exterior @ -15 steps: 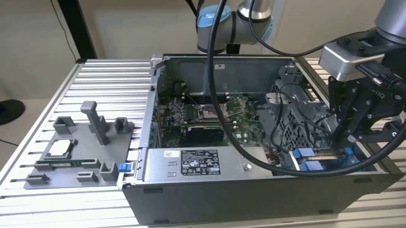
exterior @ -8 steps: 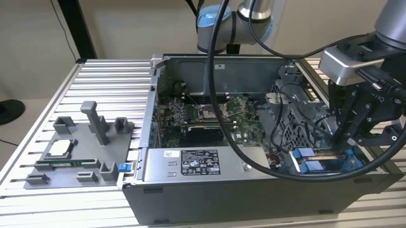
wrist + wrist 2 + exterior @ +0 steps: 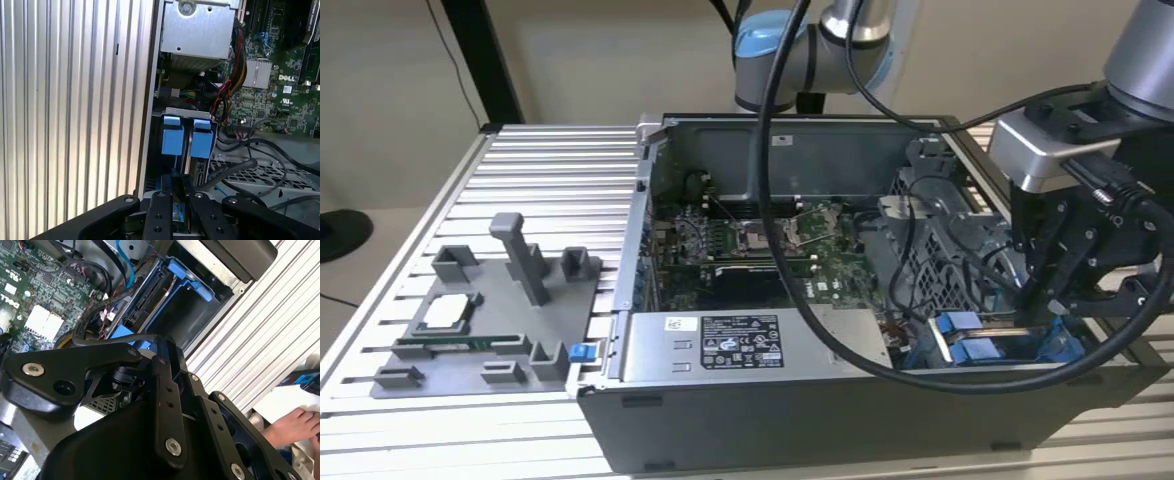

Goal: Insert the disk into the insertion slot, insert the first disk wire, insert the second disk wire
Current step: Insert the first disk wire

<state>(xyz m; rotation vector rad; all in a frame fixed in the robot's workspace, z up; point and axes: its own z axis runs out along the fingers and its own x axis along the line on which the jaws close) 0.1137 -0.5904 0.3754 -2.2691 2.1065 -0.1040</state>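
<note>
Obs., exterior view, left to right. Grey fixture tray (image 3: 480, 330) sits at 9 o'clock of the computer case (image 3: 787, 130), well apart from the work. The labelled power-supply box (image 3: 734, 345) is at 6 o'clock inside the case. The insertion slot (image 3: 947, 350) is at about 4 o'clock, with the gripper (image 3: 1051, 310) lowered onto it. In the second wrist view the disk (image 3: 150, 292) stands on edge in the slot, looking most of the way in. In the first wrist view the fingers (image 3: 175, 185) are drawn almost together with a sliver of blue between them. I judge they are pinching a black disk cable. Step in hand, as I read it: plugging a disk wire into the disk. To do it well, keep the push straight so that the plug does not cock. Watch the black cables (image 3: 961, 270) crowding the slot at 12 o'clock. A person's hand (image 3: 295, 427) lies beyond the ribbed table (image 3: 547, 170), well apart from the case.
</note>
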